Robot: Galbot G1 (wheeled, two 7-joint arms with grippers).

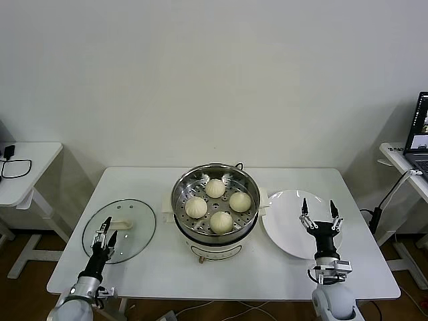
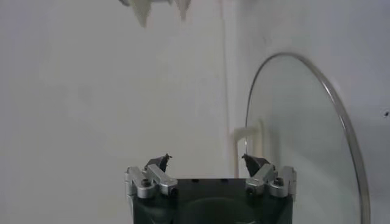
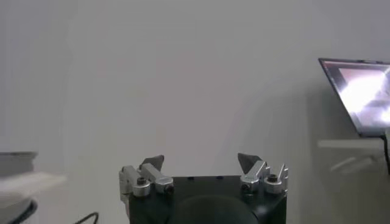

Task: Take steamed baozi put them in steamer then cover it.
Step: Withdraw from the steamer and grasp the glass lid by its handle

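Steamer at the centre of the tabletop; its base front is partly hidden by the pot rim, and any marking there is too small to read. Four baozi sit on its perforated tray, uncovered. Glass lid lies flat near the left edge, its rim cut off in the left wrist view. White plate lies right of the steamer, part-covered by the right claw. Left claw hangs over the lid, fingers apart. Right claw hangs over the plate, fingers apart. Laptop on a side desk, screen unreadable.
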